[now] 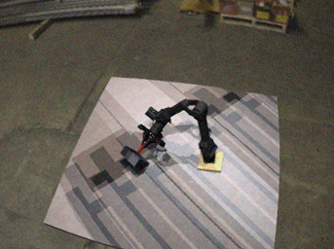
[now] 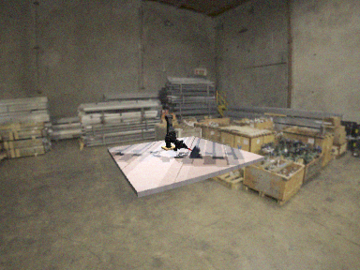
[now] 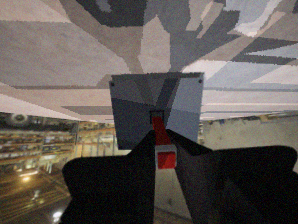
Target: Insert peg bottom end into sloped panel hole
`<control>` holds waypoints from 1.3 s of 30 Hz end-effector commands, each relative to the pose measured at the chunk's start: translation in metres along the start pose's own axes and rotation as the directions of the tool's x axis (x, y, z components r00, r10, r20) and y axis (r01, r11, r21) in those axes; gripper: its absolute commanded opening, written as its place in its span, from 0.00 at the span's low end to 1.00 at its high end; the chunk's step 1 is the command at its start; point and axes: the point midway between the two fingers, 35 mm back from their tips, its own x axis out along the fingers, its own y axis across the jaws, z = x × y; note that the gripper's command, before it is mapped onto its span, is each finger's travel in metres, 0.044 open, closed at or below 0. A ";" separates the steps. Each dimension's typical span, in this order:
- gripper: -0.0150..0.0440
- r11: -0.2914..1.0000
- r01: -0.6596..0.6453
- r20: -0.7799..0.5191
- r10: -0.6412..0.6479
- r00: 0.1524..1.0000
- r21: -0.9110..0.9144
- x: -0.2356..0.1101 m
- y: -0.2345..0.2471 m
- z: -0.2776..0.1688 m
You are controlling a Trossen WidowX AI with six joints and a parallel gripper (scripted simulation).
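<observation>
Fingers clamped on the red square peg [image 3: 161,132], its tip entering the sloped panel's [image 3: 130,112] hole [image 3: 156,114] — insertion underway, next push straight to the bottom.

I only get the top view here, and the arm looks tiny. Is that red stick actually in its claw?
Observer: Yes. In the wrist view the gripper is shut on the red peg, one dark finger on each side.
Operator: And that dark block beside it, does it have a hole?
Observer: It does. The wrist view shows the panel face-on, with a small hole near the middle of its face.
Operator: Has the stick reached the hole?
Observer: Its far end sits right at the hole's mouth; how deep it goes, I cannot tell.
Operator: What surrounds the table?
Observer: The exterior view shows wooden crates beside it.
</observation>
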 end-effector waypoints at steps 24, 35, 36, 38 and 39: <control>0.25 1.000 0.003 -0.001 -0.003 1.000 0.002 0.008 -0.003 0.002; 0.25 1.000 0.003 -0.001 -0.003 1.000 0.002 0.009 -0.002 0.003; 0.25 1.000 0.003 -0.001 -0.003 1.000 0.002 0.009 -0.002 0.003; 0.25 1.000 0.003 -0.001 -0.003 1.000 0.002 0.010 -0.002 0.003; 0.25 1.000 0.003 -0.001 -0.003 1.000 0.002 0.010 -0.002 0.003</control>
